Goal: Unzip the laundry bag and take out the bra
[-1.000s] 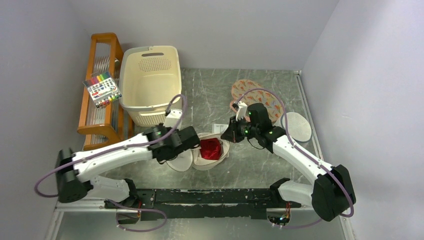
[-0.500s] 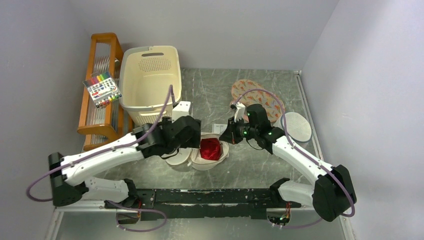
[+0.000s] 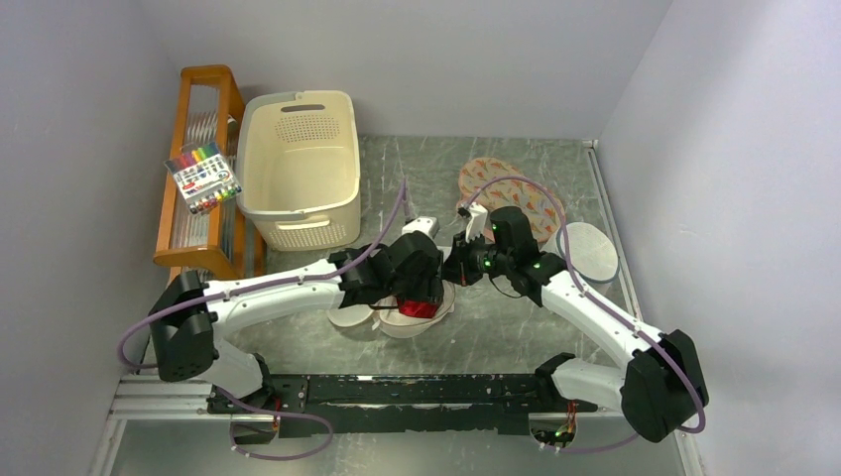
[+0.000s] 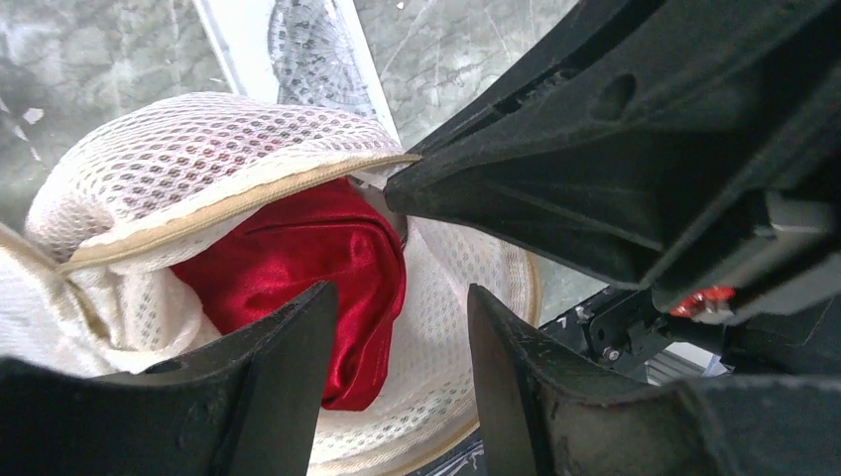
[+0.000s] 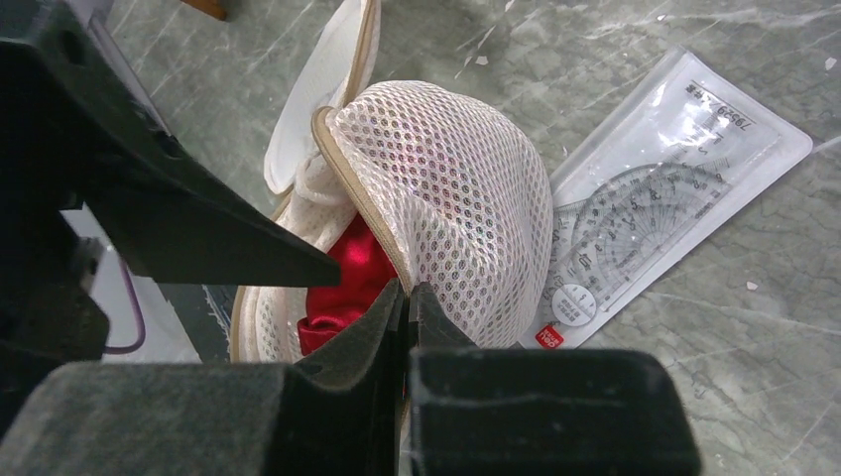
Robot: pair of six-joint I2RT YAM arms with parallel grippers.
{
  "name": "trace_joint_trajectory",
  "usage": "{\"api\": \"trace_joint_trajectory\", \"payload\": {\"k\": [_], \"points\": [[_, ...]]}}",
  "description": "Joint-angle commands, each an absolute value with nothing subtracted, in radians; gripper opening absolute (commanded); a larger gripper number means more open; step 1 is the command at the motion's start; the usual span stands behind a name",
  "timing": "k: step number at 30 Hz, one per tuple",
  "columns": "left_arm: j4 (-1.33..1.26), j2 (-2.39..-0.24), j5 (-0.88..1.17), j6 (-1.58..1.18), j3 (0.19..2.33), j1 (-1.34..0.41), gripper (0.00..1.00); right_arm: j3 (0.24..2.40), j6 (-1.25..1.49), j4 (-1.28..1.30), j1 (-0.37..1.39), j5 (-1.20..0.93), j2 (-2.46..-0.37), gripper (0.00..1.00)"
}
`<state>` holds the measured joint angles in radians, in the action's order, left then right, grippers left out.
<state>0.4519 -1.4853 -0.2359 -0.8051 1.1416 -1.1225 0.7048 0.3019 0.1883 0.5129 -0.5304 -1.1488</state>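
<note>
Red bra point(image 4: 298, 253) lies inside opened laundry bag point(image 5: 451, 188), just under the spread left gripper point(image 4: 399, 293); right gripper point(image 5: 408, 297) pressed together, pinching the bag's raised rim.

Top view is bright and even, soft light from overhead, with only faint, soft-edged shadows on the desk point(image 3: 496, 337). Wrist cams are sharp on the laundry bag point(image 5: 456, 198) mesh and there's some sheen on the red bra point(image 4: 298, 268), but the close-up black fingers point(image 4: 268, 397) go blurry and underexposed.
</note>
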Motion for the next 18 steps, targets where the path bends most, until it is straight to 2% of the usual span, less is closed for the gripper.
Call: {"api": "trace_joint_trajectory", "payload": {"k": [1,4,12,14,18], "points": [[0.376,-1.516,-0.187,-0.832,1.14,-1.118,0.61,0.706,0.285,0.196,0.517,-0.516,-1.113,0.0],[0.367,-1.538,-0.174,-0.836,1.121,-1.119,0.56,0.704,0.287,0.196,0.517,-0.518,-1.108,0.0],[0.383,-1.585,-0.213,-0.809,1.119,-1.119,0.5,0.705,0.291,0.19,0.517,-0.532,-1.118,0.0],[0.383,-1.589,-0.218,-0.8,1.118,-1.12,0.46,0.706,0.29,0.192,0.517,-0.531,-1.118,0.0],[0.392,-1.557,-0.218,-0.773,1.119,-1.119,0.29,0.697,0.289,0.191,0.517,-0.523,-1.111,0.0]]}}
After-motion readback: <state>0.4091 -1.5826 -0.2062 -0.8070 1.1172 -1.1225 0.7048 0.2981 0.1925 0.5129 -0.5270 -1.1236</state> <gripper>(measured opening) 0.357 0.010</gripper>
